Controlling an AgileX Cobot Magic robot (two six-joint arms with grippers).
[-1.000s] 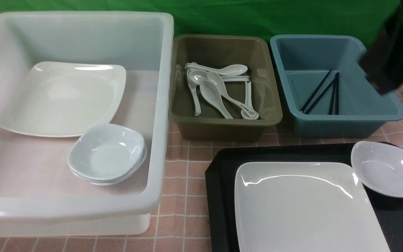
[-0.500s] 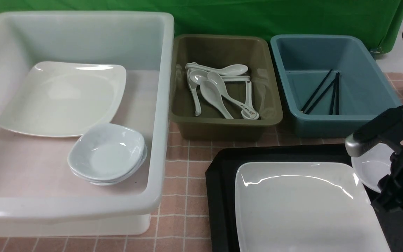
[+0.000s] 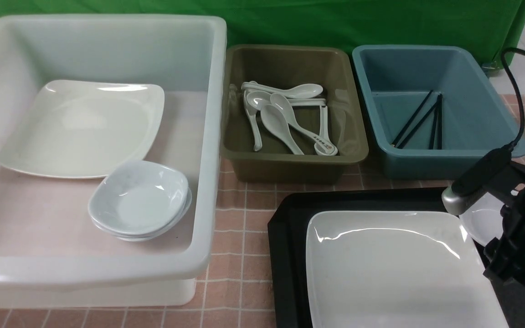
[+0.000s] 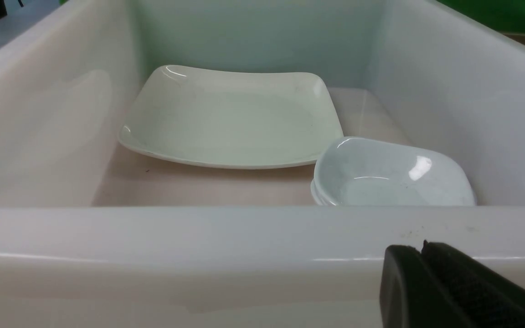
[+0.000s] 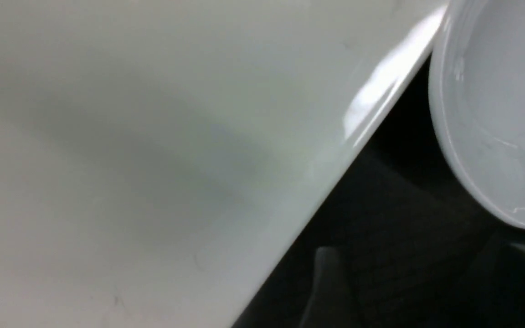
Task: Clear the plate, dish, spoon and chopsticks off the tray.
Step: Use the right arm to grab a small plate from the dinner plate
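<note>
1. Right gripper (image 5: 422, 278): fingers dim and blurred, seemingly spread, empty, over the tray (image 3: 290, 237), between plate (image 3: 394, 269) and dish (image 3: 483, 223).
2. Dish half hidden by that arm.
3. Left gripper (image 4: 422, 248): pads pressed together, empty, outside the white tub (image 4: 262, 237), which holds a second plate (image 4: 230, 118) and stacked bowls (image 4: 390, 175).
4. Beyond the right jaws: spoons (image 3: 285, 116) in olive tub (image 3: 358, 150), chopsticks (image 3: 419, 120) in blue tub (image 3: 454, 159).

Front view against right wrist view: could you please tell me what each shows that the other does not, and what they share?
Only the front view shows the white tub holding a second plate and stacked bowls, the olive tub of spoons, the blue tub with chopsticks, and the right arm. Only the right wrist view shows, close up, the strip of tray between the plate and the dish, which the arm partly hides from the front. Both show that plate, dish and tray.
</note>
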